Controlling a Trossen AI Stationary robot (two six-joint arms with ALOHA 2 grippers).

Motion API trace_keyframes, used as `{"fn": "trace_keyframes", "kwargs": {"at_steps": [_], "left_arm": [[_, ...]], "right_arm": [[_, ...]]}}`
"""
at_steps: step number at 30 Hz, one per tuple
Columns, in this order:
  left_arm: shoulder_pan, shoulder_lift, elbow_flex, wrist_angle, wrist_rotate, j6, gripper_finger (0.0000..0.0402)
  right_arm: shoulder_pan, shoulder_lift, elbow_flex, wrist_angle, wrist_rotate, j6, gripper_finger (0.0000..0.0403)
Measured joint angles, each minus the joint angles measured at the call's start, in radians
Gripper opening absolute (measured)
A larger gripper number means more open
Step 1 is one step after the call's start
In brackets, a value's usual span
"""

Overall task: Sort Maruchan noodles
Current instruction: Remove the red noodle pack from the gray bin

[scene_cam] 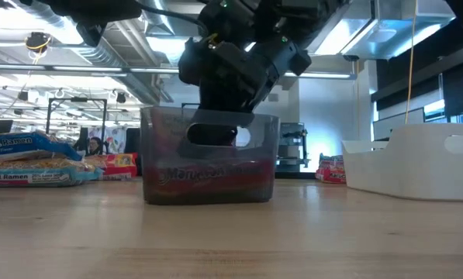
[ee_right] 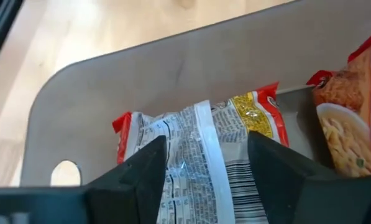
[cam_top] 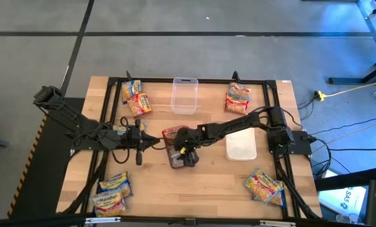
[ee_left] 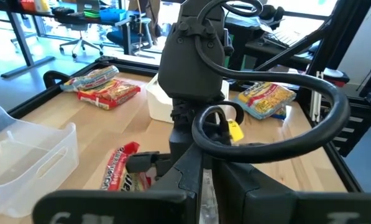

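A grey container (cam_top: 175, 157) stands at the table's middle with red Maruchan noodles in it. My right gripper (ee_right: 207, 168) reaches down into it, open. Its fingers stand over a red packet (ee_right: 191, 134) that lies seam side up on the container's floor. A second red packet (ee_right: 353, 118) lies beside the first. My left gripper (cam_top: 151, 142) waits just left of the container, shut and holding nothing that I can see. Other noodle packets lie in piles at far left (cam_top: 136, 99), far right (cam_top: 238, 98), near left (cam_top: 112, 192) and near right (cam_top: 265, 186). My right gripper comes slanting down from the table's right, with one finger (ee_right: 141, 177) over each long side of the packet's back (ee_right: 204, 155). The packet lies flat in the container. I cannot tell whether the fingers touch it.
A clear container (cam_top: 184, 94) stands at the far middle. A white one (cam_top: 241, 146) lies right of the grey container, under my right arm. Black frame rails (cam_top: 194, 80) run around the table. One more packet (cam_top: 120, 128) shows beside my left arm.
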State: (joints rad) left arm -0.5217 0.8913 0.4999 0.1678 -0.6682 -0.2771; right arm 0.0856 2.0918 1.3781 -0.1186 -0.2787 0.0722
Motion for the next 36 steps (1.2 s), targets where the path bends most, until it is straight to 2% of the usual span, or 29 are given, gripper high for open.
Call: {"fn": "trace_keyframes", "kwargs": {"at_steps": [8, 18, 23, 28, 33, 36], "left_arm": [[0.000, 0.000, 0.000, -0.001, 0.000, 0.000, 0.0027], [0.000, 0.000, -0.001, -0.001, -0.003, 0.001, 0.0027], [0.001, 0.000, -0.001, 0.000, -0.003, 0.001, 0.0027], [0.001, 0.000, -0.001, 0.000, -0.003, 0.001, 0.0027], [0.001, 0.000, -0.001, 0.000, -0.003, 0.001, 0.0027], [0.001, 0.000, -0.001, 0.002, -0.005, 0.001, 0.0027]], "right_arm": [[-0.001, 0.000, 0.000, -0.010, -0.099, -0.027, 0.0160], [0.006, 0.046, 0.006, -0.022, -0.118, -0.039, 0.0132], [0.006, 0.048, 0.005, -0.026, -0.113, -0.080, 0.0085], [0.015, 0.049, 0.004, -0.034, -0.042, -0.163, 0.0010], [0.042, 0.044, 0.003, -0.037, 0.038, -0.228, 0.0009], [0.075, 0.026, 0.001, -0.037, 0.133, -0.285, 0.0003]]}}
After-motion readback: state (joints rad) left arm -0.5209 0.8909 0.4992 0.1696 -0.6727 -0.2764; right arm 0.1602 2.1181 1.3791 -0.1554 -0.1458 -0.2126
